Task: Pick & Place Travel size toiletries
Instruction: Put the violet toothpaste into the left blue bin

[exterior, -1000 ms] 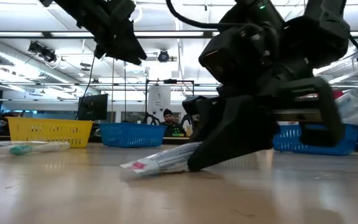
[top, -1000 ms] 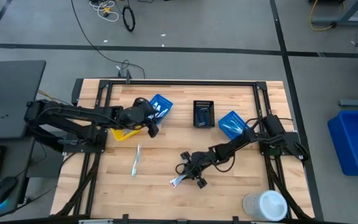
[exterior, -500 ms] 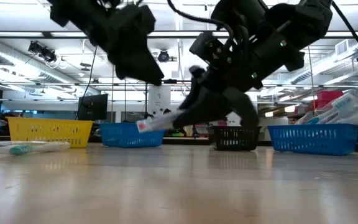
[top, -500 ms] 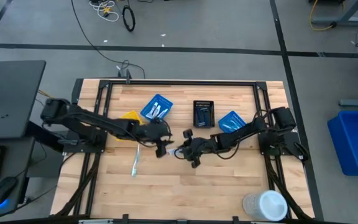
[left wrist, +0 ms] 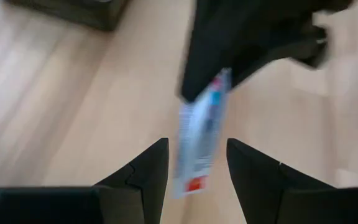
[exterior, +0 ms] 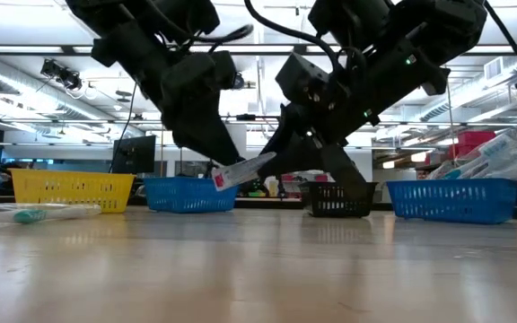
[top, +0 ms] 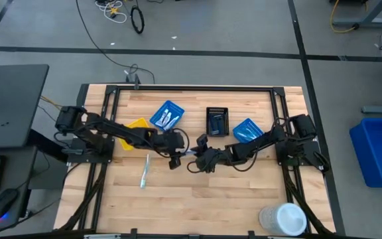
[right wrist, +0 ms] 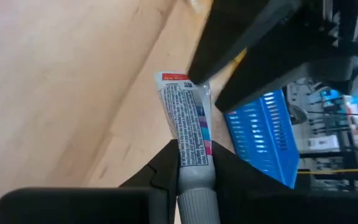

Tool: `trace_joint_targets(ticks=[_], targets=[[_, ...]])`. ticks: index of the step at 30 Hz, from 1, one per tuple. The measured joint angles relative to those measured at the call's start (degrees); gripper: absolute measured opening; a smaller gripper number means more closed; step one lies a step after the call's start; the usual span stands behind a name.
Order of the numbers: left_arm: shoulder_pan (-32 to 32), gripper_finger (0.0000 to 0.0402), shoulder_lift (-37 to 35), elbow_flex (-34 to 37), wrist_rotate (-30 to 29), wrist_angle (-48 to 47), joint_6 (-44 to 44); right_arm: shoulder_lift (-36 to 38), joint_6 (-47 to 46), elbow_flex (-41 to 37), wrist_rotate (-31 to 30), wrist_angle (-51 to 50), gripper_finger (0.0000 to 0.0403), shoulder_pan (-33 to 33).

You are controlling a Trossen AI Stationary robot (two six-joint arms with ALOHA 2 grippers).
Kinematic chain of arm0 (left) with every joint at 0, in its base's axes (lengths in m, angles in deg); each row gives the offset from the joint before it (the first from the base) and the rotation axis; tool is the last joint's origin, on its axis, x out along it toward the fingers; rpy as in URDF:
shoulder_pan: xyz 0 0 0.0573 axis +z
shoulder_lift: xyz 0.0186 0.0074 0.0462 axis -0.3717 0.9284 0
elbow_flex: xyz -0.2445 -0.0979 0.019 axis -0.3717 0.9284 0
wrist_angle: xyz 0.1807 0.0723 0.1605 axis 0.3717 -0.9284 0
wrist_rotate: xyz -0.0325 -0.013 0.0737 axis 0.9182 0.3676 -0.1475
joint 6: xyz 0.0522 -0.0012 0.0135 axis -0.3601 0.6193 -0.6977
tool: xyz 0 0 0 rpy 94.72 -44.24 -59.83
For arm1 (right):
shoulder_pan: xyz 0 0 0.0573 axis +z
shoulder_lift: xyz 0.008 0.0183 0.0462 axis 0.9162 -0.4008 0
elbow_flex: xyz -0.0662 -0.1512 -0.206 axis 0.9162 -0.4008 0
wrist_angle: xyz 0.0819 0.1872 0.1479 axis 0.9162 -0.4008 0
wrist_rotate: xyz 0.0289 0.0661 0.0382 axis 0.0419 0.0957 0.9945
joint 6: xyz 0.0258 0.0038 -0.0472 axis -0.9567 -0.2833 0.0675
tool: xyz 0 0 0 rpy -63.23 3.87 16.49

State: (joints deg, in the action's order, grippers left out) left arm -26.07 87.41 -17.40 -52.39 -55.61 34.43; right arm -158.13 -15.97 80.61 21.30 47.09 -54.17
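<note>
A small white toothpaste tube [exterior: 240, 170] with a red crimped end is held in the air over the table's middle, between both arms. My right gripper [right wrist: 194, 163] is shut on it and also shows in the high view [top: 199, 160]. My left gripper [left wrist: 194, 169] is open; its two fingers stand on either side of the tube's crimped end [left wrist: 190, 182] without touching it. In the high view my left gripper [top: 177, 153] is just left of the tube [top: 188, 155]. A packaged toothbrush [top: 146, 170] lies flat on the table, left of centre. My right gripper pinches the tube between its two fingers near the cap end [right wrist: 194, 154], with the cap [right wrist: 197, 200] back between the fingers. The fingers lie along the tube. The tube is lifted clear of the table, its crimped end [right wrist: 173, 78] pointing at my left gripper.
A yellow bin [top: 136, 126], a blue bin [top: 166, 114], a black bin [top: 217, 121] and a second blue bin [top: 246, 131] stand in a row at the far side. A large white round container [top: 282, 219] stands at the near right corner.
My right gripper has lifted the tube off the table near the front and carried it up, toward the far edge and a little left. My left gripper has come from the blue bin toward the table's middle, and its fingers now flank the tube's crimped end.
</note>
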Motion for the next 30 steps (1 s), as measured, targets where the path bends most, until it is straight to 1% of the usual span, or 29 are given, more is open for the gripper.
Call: trace_joint_targets(ticks=[4, 7, 9, 12, 17, 21, 25, 29, 30], targets=[[0.9, 0.0169, 0.0, 0.0, 4.7, -0.8, 0.2, 0.0, 2.0, 0.0, -2.6, 3.4, 0.0074, 0.3], [0.9, 0.0166, 0.0, 0.0, 6.2, -0.4, -0.3, 0.0, 2.4, 0.0, -2.5, 6.1, 0.0074, 0.2], [0.9, 0.0156, 0.0, 0.0, 6.9, -0.7, -0.5, 0.0, 2.5, 0.0, -2.4, 6.9, 0.0074, 0.3], [0.9, 0.0124, 0.0, 0.0, 7.1, -0.8, -0.5, 0.0, 2.8, 0.0, -1.5, 7.1, 0.0074, 0.2], [0.8, 0.0056, 0.0, 0.0, 8.1, -1.0, -0.5, 0.0, 3.3, 0.0, 2.6, 7.1, 0.0082, 0.2], [0.9, 0.0023, 0.0, 0.0, 10.1, -1.0, -0.5, 0.0, 3.4, 0.0, 2.8, 7.2, 0.0098, 0.2], [0.9, 0.002, 0.0, 0.0, 9.9, -1.0, -0.3, 0.0, 0.7, 0.0, 2.6, 7.1, 0.0119, 0.2], [0.9, 0.0025, 0.0, 0.0, 7.9, -2.1, 0.0, 0.0, -6.3, 0.0, 2.4, 6.8, 0.0144, 0.3], [0.9, 0.0024, 0.0, 0.0, 7.2, -2.7, 0.1, 0.0, -8.5, 0.0, 1.4, 6.6, 0.0151, 0.3]])
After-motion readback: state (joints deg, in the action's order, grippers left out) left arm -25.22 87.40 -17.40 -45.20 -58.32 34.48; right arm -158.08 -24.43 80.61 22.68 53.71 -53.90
